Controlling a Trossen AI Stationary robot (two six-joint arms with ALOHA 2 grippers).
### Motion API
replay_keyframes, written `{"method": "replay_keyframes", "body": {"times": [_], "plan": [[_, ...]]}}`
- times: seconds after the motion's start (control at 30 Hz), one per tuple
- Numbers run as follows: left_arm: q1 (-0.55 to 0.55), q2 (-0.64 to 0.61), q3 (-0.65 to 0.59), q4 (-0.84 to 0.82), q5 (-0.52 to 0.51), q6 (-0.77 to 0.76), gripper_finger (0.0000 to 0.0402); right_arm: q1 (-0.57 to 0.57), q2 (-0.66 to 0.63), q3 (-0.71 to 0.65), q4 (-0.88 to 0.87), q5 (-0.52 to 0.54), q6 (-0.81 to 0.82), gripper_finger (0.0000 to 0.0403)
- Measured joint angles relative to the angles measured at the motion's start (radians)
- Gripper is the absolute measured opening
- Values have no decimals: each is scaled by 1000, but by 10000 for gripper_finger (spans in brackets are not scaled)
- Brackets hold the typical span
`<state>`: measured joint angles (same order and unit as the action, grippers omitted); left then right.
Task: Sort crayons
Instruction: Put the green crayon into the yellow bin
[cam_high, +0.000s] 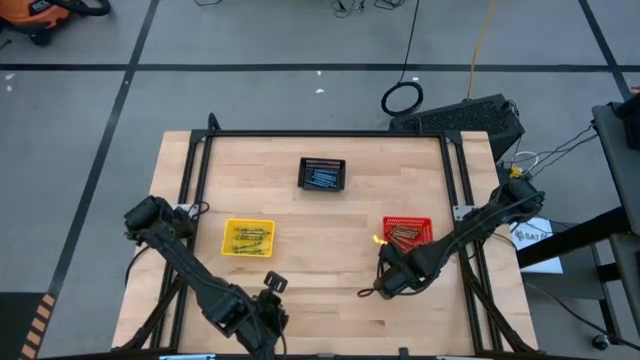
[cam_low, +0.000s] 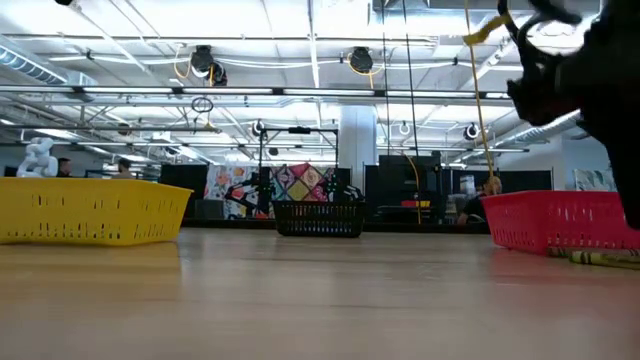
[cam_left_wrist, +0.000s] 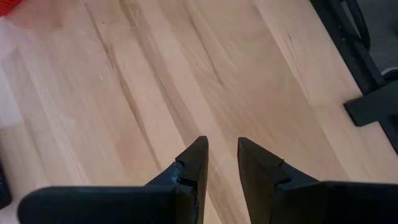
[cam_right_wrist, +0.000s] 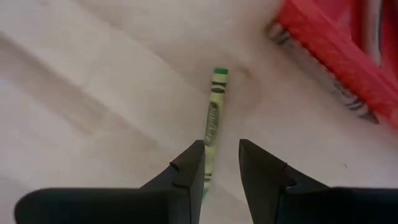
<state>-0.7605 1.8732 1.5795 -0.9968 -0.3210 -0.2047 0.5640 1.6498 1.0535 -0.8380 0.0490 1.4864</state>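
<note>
Three small mesh baskets stand on the wooden table, each with crayons in it: a yellow basket (cam_high: 248, 238), a black basket (cam_high: 322, 174) and a red basket (cam_high: 407, 233). A yellow-green crayon (cam_right_wrist: 214, 118) lies flat on the table beside the red basket. My right gripper (cam_right_wrist: 222, 149) hangs open above that crayon's near end, fingers pointing down; the end runs under one fingertip (cam_right_wrist: 193, 162). A second crayon (cam_right_wrist: 323, 84) lies against the red basket's wall. My left gripper (cam_left_wrist: 222, 146) is open over bare wood near the table's front edge (cam_high: 272, 284).
Black frame rails (cam_high: 190, 190) run along the table's left, far and right sides. In the low view a crayon (cam_low: 600, 258) lies on the table in front of the red basket (cam_low: 560, 220). Bare wood (cam_high: 320, 260) lies between the yellow and red baskets.
</note>
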Motion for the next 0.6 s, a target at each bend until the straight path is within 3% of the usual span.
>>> {"method": "replay_keyframes", "body": {"times": [0.6], "plan": [[2,2,0,1,2,0,80,-1,-5,-145,113,-53,44,86]]}}
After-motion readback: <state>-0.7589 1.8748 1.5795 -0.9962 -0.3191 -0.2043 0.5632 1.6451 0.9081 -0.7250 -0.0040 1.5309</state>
